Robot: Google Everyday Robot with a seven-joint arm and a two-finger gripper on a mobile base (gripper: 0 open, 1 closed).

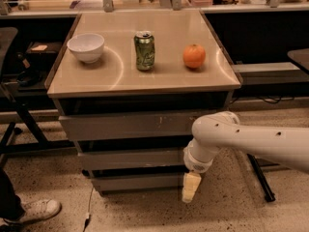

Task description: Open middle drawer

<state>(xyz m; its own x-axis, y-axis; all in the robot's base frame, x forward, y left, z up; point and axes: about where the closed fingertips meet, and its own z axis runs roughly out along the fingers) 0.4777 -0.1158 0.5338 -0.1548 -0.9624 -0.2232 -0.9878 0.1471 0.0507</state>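
Observation:
The cabinet has three grey drawer fronts stacked under its top. The middle drawer (pixel 130 158) is the wide plain front between the taller scratched top front (pixel 125 125) and the narrow bottom front (pixel 135 182); it sits flush with the others. My gripper (pixel 190 187) hangs pointing down from the white arm (pixel 241 139). It is in front of the cabinet's lower right corner, just below the middle drawer's right end and level with the bottom front.
On the cabinet top (pixel 145 81) stand a white bowl (pixel 86 47), a green can (pixel 144 50) and an orange (pixel 194 56). A person's shoe (pixel 34 211) is on the floor at the left, and dark stand legs (pixel 260 178) are at the right.

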